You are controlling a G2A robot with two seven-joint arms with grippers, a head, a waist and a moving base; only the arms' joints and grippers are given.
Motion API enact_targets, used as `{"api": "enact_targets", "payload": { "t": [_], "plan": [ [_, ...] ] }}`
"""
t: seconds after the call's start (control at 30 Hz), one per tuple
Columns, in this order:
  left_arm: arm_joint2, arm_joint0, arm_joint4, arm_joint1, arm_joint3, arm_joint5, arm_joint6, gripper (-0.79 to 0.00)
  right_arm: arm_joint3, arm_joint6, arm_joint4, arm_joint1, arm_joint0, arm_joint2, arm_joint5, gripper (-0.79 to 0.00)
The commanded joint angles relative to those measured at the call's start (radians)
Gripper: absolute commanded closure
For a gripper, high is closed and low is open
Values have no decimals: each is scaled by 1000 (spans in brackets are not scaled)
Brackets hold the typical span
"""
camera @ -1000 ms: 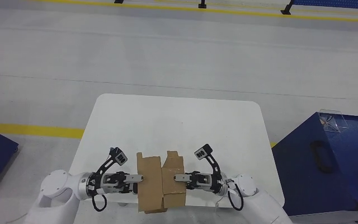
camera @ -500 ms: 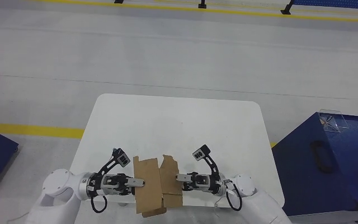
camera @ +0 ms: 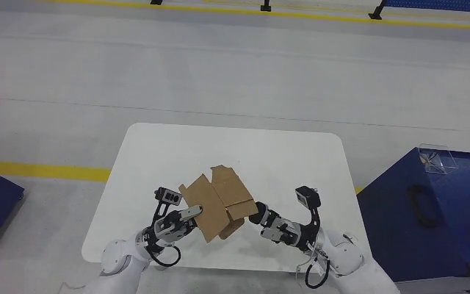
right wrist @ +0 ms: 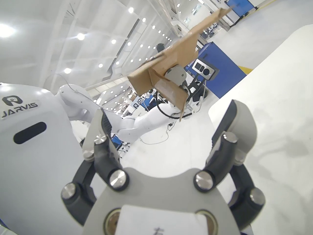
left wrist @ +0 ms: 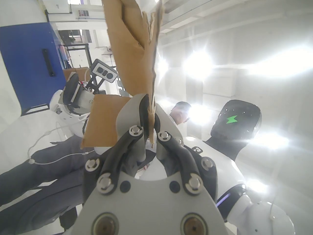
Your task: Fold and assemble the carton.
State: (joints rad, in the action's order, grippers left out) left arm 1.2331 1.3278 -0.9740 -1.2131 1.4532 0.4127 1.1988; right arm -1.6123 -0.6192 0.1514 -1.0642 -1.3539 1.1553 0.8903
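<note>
— How far along?
— Early, by the look of it. Not yet a box: carton (camera: 217,198) only part-folded, panels and flaps splayed at odd angles, no closed base or walls to be seen.
— Where, exactly?
— Clear of the table (camera: 294,158), tilted, above its near part, between the two arms.
— Held how?
— Pinched along one raw edge by the left gripper (left wrist: 149,113), jaws closed tight on the cardboard (corrugated rim plainly wedged between them). Right gripper (right wrist: 168,112) spread wide, holding nothing, near the opposite corner of the carton, seemingly not touching.
— And the look of the thing?
— Plain brown corrugated board, thin, creased along its score lines, one short flap hanging from the underside, notched flaps at the far end. Likely floppy under a one-sided hold.
— Left to do?
— Nearly everything, probably: squaring up the walls, tucking in the flaps, setting down as a finished box
</note>
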Motion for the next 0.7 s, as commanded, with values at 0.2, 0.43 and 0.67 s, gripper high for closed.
{"api": "enact_targets", "payload": {
  "t": [0.2, 0.43, 0.67],
  "plan": [
    [-62, -34, -19, -17, -69, 11, 30, 0, 9, 55, -49, -19, 9, -75, -44, -157],
    [-44, -35, -34, -19, -88, 19, 28, 0, 31, 21, 28, -25, 30, -117, -49, 0],
    [-31, -32, -48, -19, -106, -2, 33, -148, 36, 15, 41, -30, 42, -135, -77, 0]
  ]
}}
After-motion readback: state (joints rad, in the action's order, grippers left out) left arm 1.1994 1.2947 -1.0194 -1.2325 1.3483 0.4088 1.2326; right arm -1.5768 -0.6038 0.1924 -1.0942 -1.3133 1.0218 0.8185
